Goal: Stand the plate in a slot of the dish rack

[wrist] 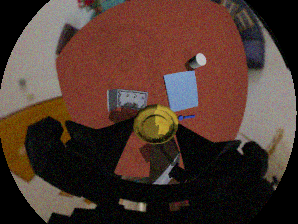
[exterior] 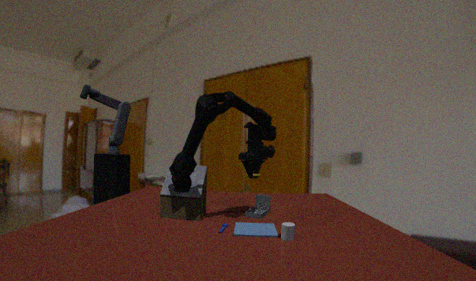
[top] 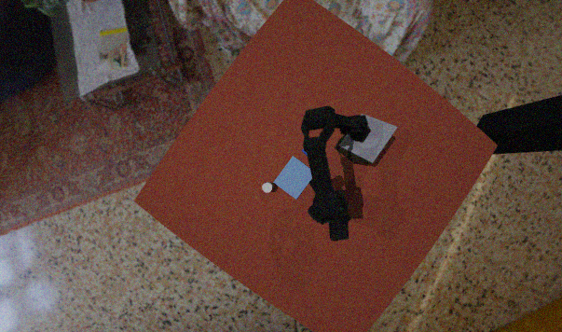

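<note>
Yellow plate pinched in the gripper, up above the red table

The gripper (top: 328,210) (exterior: 254,176) (wrist: 154,123) is closed on the round yellow plate (exterior: 256,174) (wrist: 156,124), a finger on either side of it in the wrist view. The exterior view shows the plate well above the red table (top: 247,261) (exterior: 146,252) (wrist: 150,40), apart from the grey dish rack (exterior: 258,211) (wrist: 127,100), which stands on the tabletop with its tall end upright. In the wrist view the rack is between ten and eleven o'clock from the plate. From the top, the arm covers the rack and the plate.

A flat light-blue square (top: 293,178) (exterior: 256,229) (wrist: 182,91) lies at one o'clock from the plate in the wrist view, with a white cylinder (top: 267,187) (exterior: 288,231) (wrist: 198,60) farther out in that direction. The top view puts the cylinder just beside the square, between eight and nine o'clock from it. A small blue utensil (exterior: 223,228) (wrist: 186,117) lies near the square, at three o'clock from the plate in the wrist view.

The black arm (top: 318,159) (exterior: 193,138) stands on a grey-topped box (top: 379,135) (exterior: 182,209), at two o'clock from the square as seen from the top, and bends high over before its wrist drops toward six o'clock in the exterior view.
</note>
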Available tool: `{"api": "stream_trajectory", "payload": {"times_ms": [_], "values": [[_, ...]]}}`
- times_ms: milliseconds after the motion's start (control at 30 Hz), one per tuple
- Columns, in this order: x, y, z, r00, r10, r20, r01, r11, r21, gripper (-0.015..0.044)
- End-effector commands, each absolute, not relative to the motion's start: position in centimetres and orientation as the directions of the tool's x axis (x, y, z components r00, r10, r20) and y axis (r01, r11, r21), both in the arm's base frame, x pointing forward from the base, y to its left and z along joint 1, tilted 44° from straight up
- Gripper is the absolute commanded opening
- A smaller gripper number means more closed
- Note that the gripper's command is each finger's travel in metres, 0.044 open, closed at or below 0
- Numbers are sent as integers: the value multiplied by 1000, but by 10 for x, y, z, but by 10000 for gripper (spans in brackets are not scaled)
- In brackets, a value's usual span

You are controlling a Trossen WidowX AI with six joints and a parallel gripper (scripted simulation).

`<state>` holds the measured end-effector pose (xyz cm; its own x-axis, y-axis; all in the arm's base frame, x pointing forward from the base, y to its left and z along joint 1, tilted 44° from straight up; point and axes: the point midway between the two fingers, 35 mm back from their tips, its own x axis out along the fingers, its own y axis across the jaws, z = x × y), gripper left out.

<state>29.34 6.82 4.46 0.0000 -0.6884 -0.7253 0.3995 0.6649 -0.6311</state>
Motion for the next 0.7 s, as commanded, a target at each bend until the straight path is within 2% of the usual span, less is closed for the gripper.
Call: {"api": "stream_trajectory", "payload": {"times_ms": [0, 333, 667], "values": [[293, 68, 41, -7, -685, -728, 418, 660, -625, 0], [288, 53, 16, -110, -572, -813, 263, 772, -579, 0], [283, 40, -8, -183, -423, -887, 107, 889, -446, 0]]}}
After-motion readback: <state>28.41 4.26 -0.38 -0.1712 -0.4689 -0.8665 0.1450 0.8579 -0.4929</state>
